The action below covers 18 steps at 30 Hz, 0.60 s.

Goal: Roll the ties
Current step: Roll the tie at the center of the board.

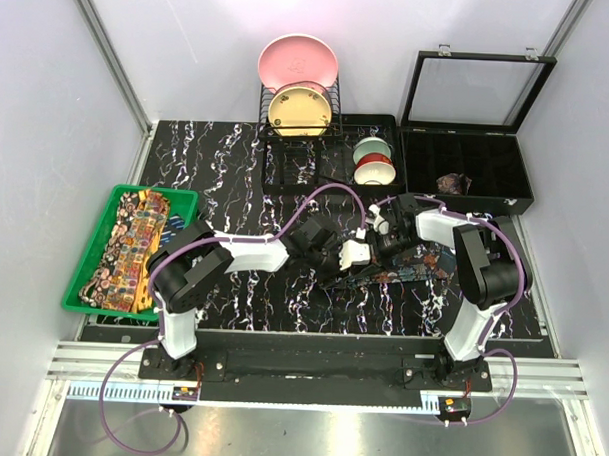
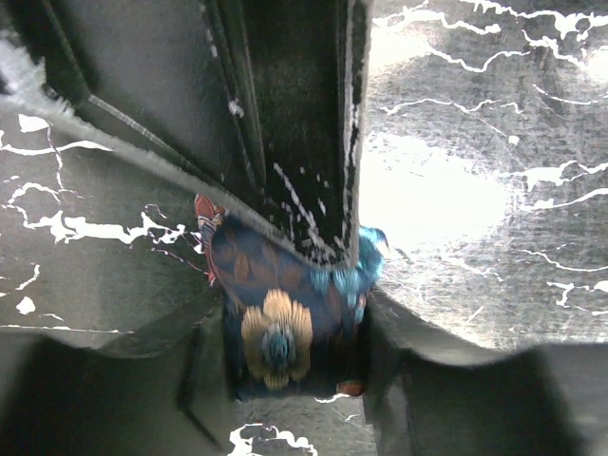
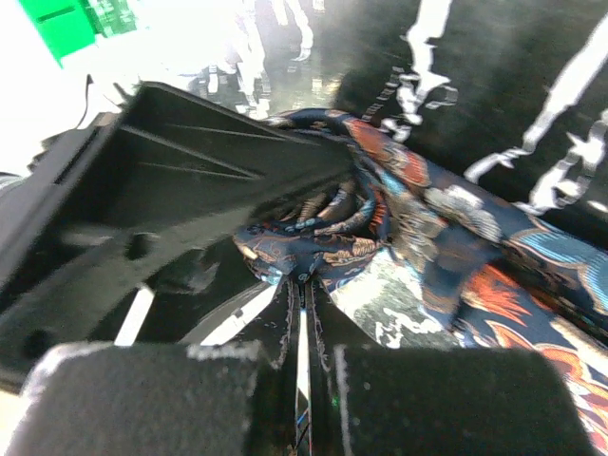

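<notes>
A dark blue tie [image 1: 420, 264] with reddish motifs lies bunched on the marble table, right of centre. Both grippers meet at its left end. My right gripper [image 3: 302, 283] is shut, pinching a fold of the tie [image 3: 418, 218] between its fingertips. My left gripper [image 2: 294, 334] stands open around a rolled part of the tie [image 2: 275, 323], which sits between its fingers with a yellow flower motif facing the camera. From above, the left gripper [image 1: 333, 257] and right gripper [image 1: 382, 241] are almost touching. More patterned ties [image 1: 134, 244] lie in a green basket [image 1: 86, 280] at the left.
An open black compartment box [image 1: 417, 162] at the back right holds a small brownish coil [image 1: 453, 182]. A wire rack with a pink plate [image 1: 298, 61] and a yellow plate [image 1: 299, 110] stands at the back centre. Stacked bowls [image 1: 373, 160] sit beside it.
</notes>
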### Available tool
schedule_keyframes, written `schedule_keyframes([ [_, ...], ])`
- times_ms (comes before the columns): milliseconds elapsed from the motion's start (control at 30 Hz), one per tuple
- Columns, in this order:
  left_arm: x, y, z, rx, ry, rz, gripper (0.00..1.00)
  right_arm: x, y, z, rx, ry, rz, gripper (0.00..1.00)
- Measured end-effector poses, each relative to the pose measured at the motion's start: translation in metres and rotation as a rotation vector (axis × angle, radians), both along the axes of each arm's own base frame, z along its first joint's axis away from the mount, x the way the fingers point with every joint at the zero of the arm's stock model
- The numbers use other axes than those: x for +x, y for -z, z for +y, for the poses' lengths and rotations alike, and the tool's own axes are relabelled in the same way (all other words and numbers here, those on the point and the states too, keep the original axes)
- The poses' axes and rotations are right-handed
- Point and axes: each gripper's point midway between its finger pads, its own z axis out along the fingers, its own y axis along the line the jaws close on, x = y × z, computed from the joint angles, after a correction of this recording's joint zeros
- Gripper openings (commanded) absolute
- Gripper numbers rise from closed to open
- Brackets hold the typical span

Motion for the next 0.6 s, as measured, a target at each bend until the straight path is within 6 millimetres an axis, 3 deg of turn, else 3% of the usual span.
schedule_keyframes([
  [367, -0.002, -0.011, -0.007, -0.011, -0.009, 0.037, 0.68, 0.003, 0.013, -0.019, -0.099, 0.043, 0.022, 0.00],
  [600, 0.003, -0.022, -0.015, -0.034, -0.031, 0.045, 0.69, 0.009, 0.029, -0.032, -0.163, 0.072, 0.054, 0.00],
])
